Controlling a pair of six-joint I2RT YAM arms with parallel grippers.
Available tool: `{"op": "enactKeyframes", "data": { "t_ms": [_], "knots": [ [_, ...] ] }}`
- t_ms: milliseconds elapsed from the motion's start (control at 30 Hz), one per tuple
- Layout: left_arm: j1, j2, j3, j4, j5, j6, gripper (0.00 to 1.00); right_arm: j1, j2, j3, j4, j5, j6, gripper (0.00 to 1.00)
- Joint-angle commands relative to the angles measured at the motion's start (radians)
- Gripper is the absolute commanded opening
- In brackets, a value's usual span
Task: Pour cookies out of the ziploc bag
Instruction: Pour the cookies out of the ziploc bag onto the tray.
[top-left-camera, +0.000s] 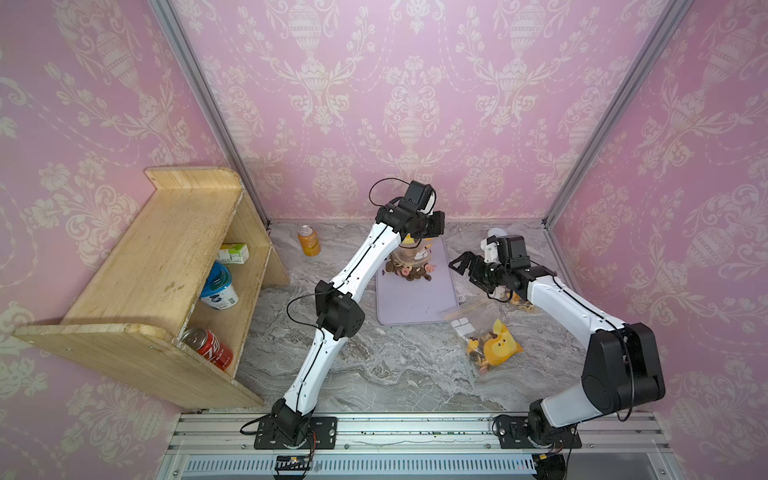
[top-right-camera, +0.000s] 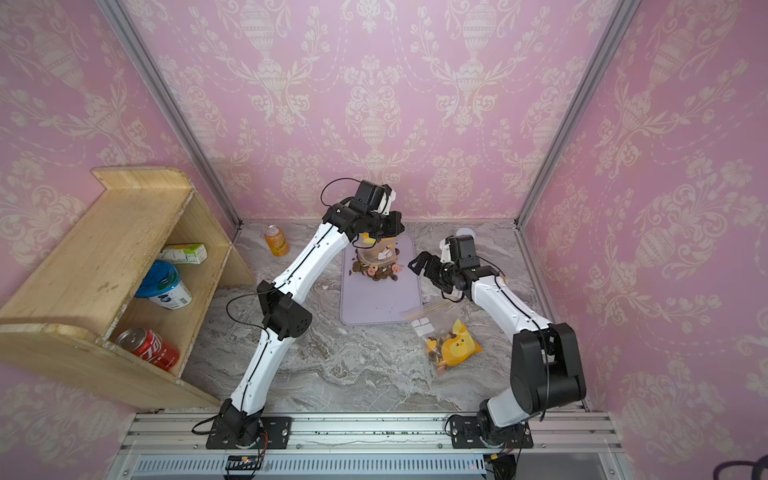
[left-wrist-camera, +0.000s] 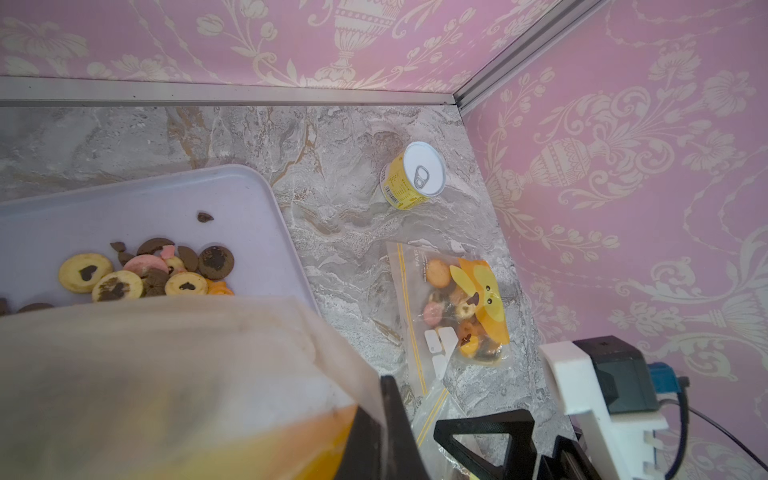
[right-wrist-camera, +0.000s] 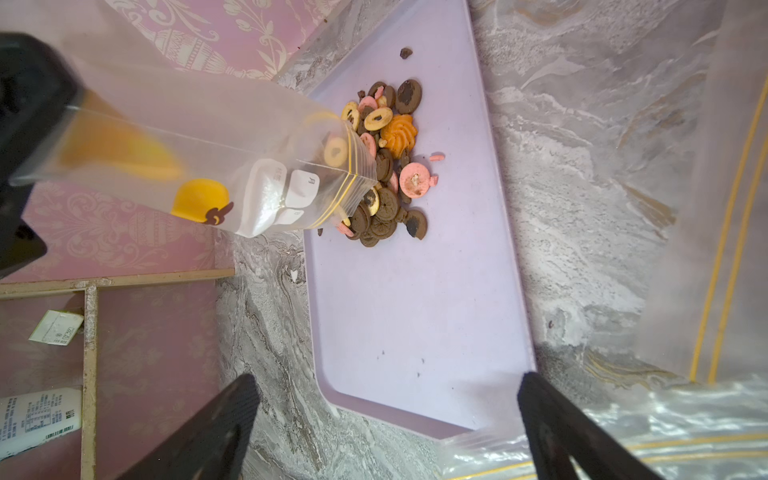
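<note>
My left gripper (top-left-camera: 417, 237) is shut on the bottom edge of a clear ziploc bag (top-left-camera: 411, 254) and holds it mouth-down over the back of a lilac tray (top-left-camera: 415, 305). The cookies (top-left-camera: 409, 272), brown, tan, pink and orange, lie in a pile under the bag's mouth. In the right wrist view the ziploc bag (right-wrist-camera: 208, 166) has a few cookies (right-wrist-camera: 386, 166) at its yellow-striped opening. My right gripper (right-wrist-camera: 386, 382) stands open and holds nothing, raised beside the tray's right edge (top-right-camera: 419, 291).
A second closed bag (top-left-camera: 486, 336) with biscuits and a yellow animal face lies right of the tray, and another bag (left-wrist-camera: 457, 307) sits by the right arm. A wooden shelf (top-left-camera: 166, 266) with cans stands left. An orange can (top-left-camera: 308, 240) and a yellow tin (left-wrist-camera: 413, 174) sit at the back.
</note>
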Motion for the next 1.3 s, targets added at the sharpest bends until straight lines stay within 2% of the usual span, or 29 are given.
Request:
{"op": "enactKeyframes", "data": {
  "t_ms": [0, 433, 733, 1267],
  "knots": [
    [0.009, -0.059, 0.024, -0.035, -0.038, 0.038, 0.0, -0.002, -0.025, -0.011, 0.012, -0.007, 0.013, 1.0],
    [0.018, -0.078, 0.019, -0.1, -0.132, 0.1, 0.0, -0.003, -0.03, -0.015, 0.013, -0.008, 0.015, 1.0],
    [0.018, -0.073, -0.103, -0.063, -0.154, 0.123, 0.0, -0.002, -0.034, -0.025, 0.013, -0.007, 0.012, 1.0],
    [0.02, -0.042, -0.17, -0.07, -0.175, 0.162, 0.0, -0.004, -0.039, -0.028, 0.011, -0.006, 0.017, 1.0]
  ]
}}
